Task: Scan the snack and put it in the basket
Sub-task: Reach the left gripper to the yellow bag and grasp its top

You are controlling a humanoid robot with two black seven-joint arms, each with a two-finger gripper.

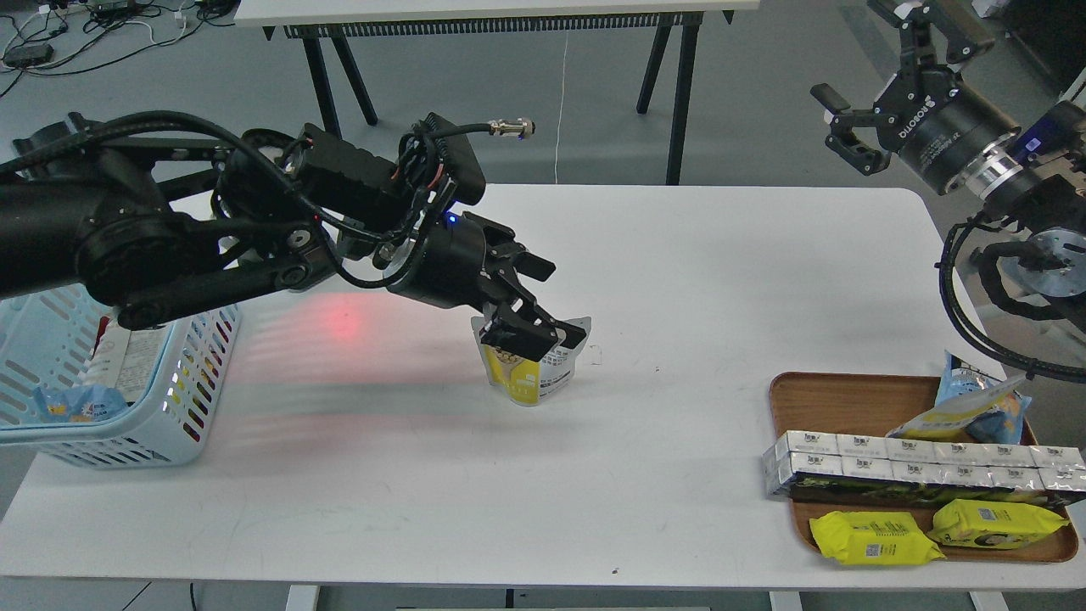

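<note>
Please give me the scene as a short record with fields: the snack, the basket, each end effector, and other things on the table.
snack: small pouch standing upright at mid table
left end effector: at the pouch top, fingers on both sides; closed or not, unclear
right end effector: open, raised at upper right, holding nothing
basket: light blue, at left table edge, already holding packets
tray: brown wooden, at right, with packets and a long box

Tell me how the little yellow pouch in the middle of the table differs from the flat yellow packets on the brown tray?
The small stand-up yellow-and-silver pouch stands upright; the flat all-yellow packets lie down. The pouch stands on the white table alone under the left gripper; the packets lie untouched on the brown wooden tray. Both are yellow.
</note>
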